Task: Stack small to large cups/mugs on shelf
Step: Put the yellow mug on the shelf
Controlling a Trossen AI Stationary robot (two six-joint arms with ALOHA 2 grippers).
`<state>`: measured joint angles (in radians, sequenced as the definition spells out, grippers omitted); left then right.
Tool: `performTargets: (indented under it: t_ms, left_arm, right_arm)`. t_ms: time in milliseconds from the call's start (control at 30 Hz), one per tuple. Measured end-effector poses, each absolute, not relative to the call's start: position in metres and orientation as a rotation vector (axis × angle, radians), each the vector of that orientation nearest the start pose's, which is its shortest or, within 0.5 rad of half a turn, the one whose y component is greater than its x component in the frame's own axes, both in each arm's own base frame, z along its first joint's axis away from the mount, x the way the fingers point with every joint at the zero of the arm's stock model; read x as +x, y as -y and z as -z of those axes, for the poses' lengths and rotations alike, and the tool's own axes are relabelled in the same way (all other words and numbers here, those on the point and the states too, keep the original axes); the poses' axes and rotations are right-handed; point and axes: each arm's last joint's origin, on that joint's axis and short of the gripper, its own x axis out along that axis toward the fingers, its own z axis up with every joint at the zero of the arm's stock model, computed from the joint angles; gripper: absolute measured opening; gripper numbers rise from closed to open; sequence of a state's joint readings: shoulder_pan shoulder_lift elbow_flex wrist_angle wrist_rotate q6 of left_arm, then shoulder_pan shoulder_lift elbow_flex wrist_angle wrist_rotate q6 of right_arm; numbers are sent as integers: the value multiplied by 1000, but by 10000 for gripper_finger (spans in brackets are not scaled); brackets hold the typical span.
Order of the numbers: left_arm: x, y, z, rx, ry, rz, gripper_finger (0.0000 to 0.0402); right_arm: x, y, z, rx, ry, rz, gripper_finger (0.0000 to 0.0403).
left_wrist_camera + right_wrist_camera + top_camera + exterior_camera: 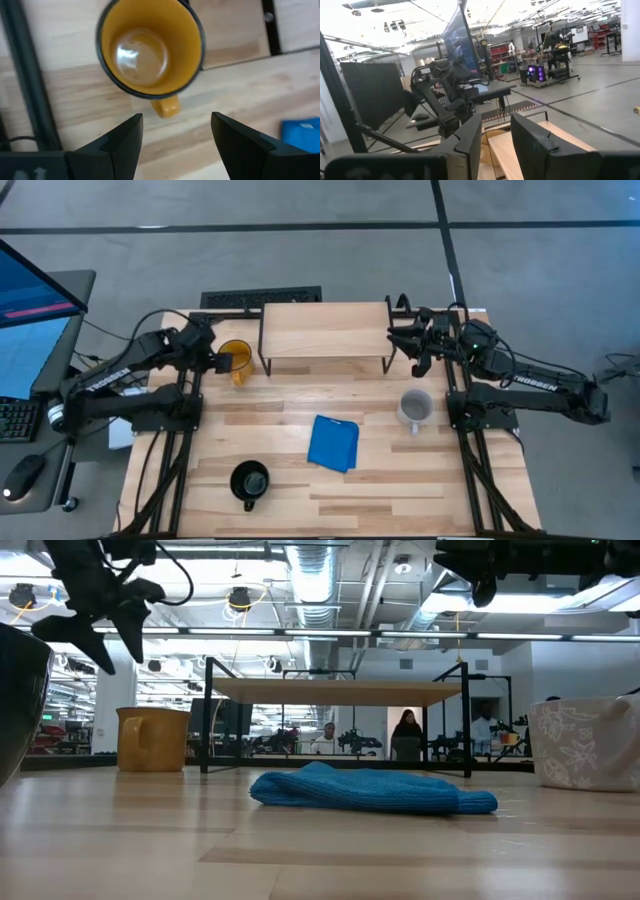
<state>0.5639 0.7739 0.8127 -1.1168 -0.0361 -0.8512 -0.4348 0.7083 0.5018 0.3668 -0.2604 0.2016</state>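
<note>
The yellow-orange mug (pixel 238 363) stands upright on the table by the shelf's left end, its handle (pixel 167 106) toward the table's near edge. My left gripper (pixel 175 125) is open and hovers above the mug (pixel 150 47), touching nothing; it also shows in the low view (pixel 100 625). The shelf (pixel 325 330), a light wood board on black legs, stands at the far middle. My right gripper (pixel 405 345) is open and empty above the shelf's right end. The grey-white mug (pixel 415 408) stands at the right, and the black mug (pixel 249 480) stands near the front left.
A blue cloth (pixel 333 442) lies crumpled on the table's middle, between the black and grey mugs. A monitor (pixel 35 290), keyboard and mouse stand off the table's left side. People show far back in the room in the low view (pixel 408 730).
</note>
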Motion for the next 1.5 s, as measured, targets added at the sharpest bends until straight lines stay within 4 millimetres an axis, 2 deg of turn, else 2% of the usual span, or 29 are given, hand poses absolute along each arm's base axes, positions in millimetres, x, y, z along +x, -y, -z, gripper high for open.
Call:
performTargets:
  t_ms: [167, 367, 600, 867, 1100, 1500]
  left_arm:
    - [114, -61, -267, -1075, -789, -1030, 226]
    - [138, -55, -252, -1117, -904, -1065, 226]
    - [156, -54, -236, -1148, -974, -1168, 226]
    - [167, -59, -223, -1153, -973, -1290, 226]
    - [183, -65, -214, -1152, -923, -1294, 226]
    - [192, -69, -191, -1083, -1022, -1432, 226]
  right_arm:
    - [153, 64, -299, 146, 168, 165, 127]
    - [153, 64, -299, 145, 168, 165, 127]
    - [153, 64, -299, 146, 168, 165, 127]
    - [153, 64, -299, 145, 168, 166, 127]
    - [153, 64, -299, 145, 169, 166, 127]
    - [153, 64, -300, 142, 177, 165, 127]
